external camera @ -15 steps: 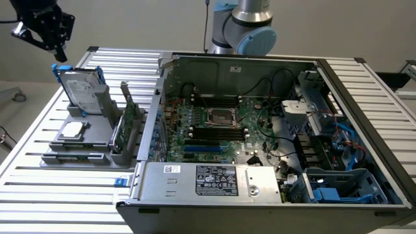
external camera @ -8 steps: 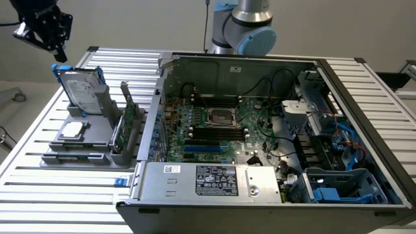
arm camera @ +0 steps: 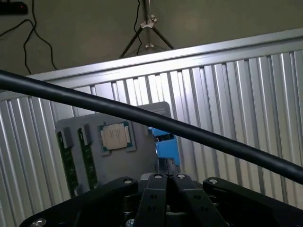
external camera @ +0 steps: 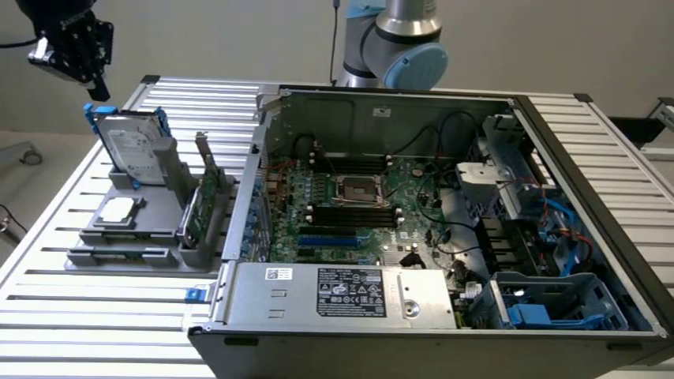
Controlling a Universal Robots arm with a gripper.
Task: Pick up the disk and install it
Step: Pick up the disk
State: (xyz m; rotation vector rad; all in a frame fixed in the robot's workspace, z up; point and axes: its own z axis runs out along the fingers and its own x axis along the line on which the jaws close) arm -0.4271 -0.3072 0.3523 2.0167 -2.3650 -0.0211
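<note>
The disk (external camera: pixel 135 146) is standing upright, upper left in the exterior view; the clenched, empty gripper (external camera: pixel 98 88) is hovering above, likely risking knocking it over.

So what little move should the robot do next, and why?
Probably open the fingers first: they are shut, and the gripper hangs above the disk, which stands upright in its grey holder, untouched.

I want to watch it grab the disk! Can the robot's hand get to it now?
Probably yes. The hand hangs above the disk, which stands upright in the grey holder with its top edge bare and nothing in between. The hand is shut, though.
</note>
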